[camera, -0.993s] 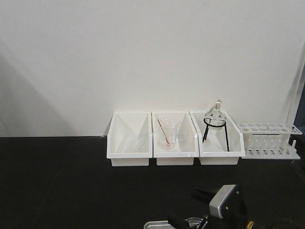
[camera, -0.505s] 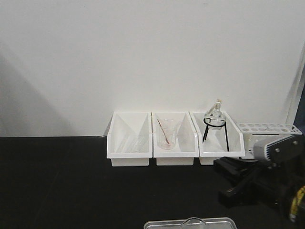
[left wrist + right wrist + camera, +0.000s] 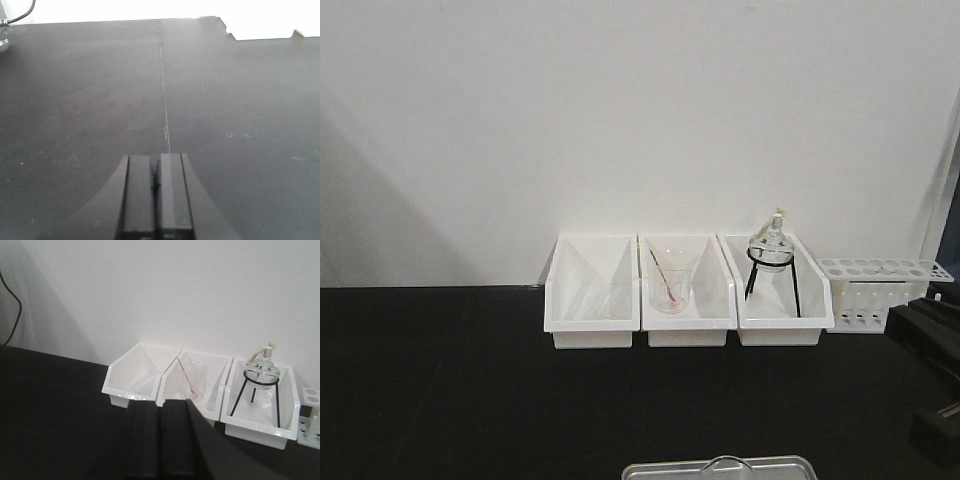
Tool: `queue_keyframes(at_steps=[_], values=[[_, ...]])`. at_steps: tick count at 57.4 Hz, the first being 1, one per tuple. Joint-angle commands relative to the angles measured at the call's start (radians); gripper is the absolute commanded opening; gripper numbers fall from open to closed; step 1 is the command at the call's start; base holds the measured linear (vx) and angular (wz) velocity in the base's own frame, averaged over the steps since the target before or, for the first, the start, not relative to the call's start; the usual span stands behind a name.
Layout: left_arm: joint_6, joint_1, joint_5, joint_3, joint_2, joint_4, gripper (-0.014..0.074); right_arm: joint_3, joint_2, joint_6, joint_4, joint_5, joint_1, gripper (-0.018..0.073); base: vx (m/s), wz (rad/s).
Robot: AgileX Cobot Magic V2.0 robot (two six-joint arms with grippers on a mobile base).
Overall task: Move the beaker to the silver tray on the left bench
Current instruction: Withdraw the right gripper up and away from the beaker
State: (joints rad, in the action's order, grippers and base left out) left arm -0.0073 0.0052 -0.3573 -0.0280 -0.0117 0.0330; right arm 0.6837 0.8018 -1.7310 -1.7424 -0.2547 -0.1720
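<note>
At the bottom edge of the front view, the beaker (image 3: pixel 728 465) is standing upright on the silver tray (image 3: pixel 660 470). Both wrist views are showing a tool (image 3: pixel 156 195) (image 3: pixel 160 440) with its fingers pressed together, gripping nothing, the left low over the black counter (image 3: pixel 440 390), the right held high and level.

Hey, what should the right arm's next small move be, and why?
Probably just settle the right gripper to a rest pose, with no new grasp. In the front view the beaker already shows its rim inside the silver tray. The right gripper and the left gripper both look shut and empty, so nothing seems left to carry.
</note>
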Motion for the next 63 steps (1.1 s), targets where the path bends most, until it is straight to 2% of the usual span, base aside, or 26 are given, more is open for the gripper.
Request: queue_keyframes(at_steps=[1, 18, 31, 37, 40, 44, 47, 52, 53, 57, 59, 63], values=[[-0.001, -0.007, 0.077, -0.028, -0.016, -0.002, 0.0001, 0.030, -0.014, -0.018, -0.038, -0.003, 0.004, -0.0008, 0.00, 0.00], [-0.001, -0.007, 0.077, -0.028, -0.016, -0.002, 0.0001, 0.030, -0.014, -0.034, -0.032, -0.008, 0.004, -0.0008, 0.00, 0.00], [-0.001, -0.007, 0.077, -0.028, -0.016, -0.002, 0.0001, 0.030, -0.014, -0.164, -0.025, 0.028, 0.004, -0.0008, 0.00, 0.00], [-0.001, -0.007, 0.077, -0.028, -0.016, -0.002, 0.0001, 0.030, -0.004, -0.160, -0.019, 0.032, 0.004, -0.0008, 0.00, 0.00], [-0.001, -0.007, 0.077, -0.028, -0.016, -0.002, 0.0001, 0.030, 0.014, -0.125, 0.038, 0.042, 0.004, -0.0008, 0.00, 0.00], [-0.001, -0.007, 0.077, -0.028, -0.016, -0.002, 0.0001, 0.030, 0.042, -0.008, 0.180, 0.065, 0.004, -0.0008, 0.00, 0.00], [-0.001, -0.007, 0.077, -0.028, -0.016, -0.002, 0.0001, 0.030, 0.064, 0.125, 0.310, 0.071, 0.004, -0.0008, 0.00, 0.00], [-0.001, -0.007, 0.077, -0.028, -0.016, -0.002, 0.0001, 0.030, 0.102, 0.455, 0.634, 0.071, 0.004, -0.0008, 0.00, 0.00], [-0.001, -0.007, 0.077, -0.028, -0.016, -0.002, 0.0001, 0.030, 0.108, 0.541, 0.744, 0.072, 0.004, -0.0008, 0.00, 0.00], [-0.001, -0.007, 0.077, -0.028, -0.016, -0.002, 0.0001, 0.030, 0.123, 0.837, 0.995, 0.084, 0.004, -0.0008, 0.00, 0.00], [-0.001, -0.007, 0.077, -0.028, -0.016, -0.002, 0.0001, 0.030, 0.126, 1.004, 1.153, 0.102, 0.004, -0.0008, 0.00, 0.00], [-0.001, -0.007, 0.077, -0.028, -0.016, -0.002, 0.0001, 0.030, 0.123, 1.226, 1.364, 0.147, 0.004, -0.0008, 0.00, 0.00]])
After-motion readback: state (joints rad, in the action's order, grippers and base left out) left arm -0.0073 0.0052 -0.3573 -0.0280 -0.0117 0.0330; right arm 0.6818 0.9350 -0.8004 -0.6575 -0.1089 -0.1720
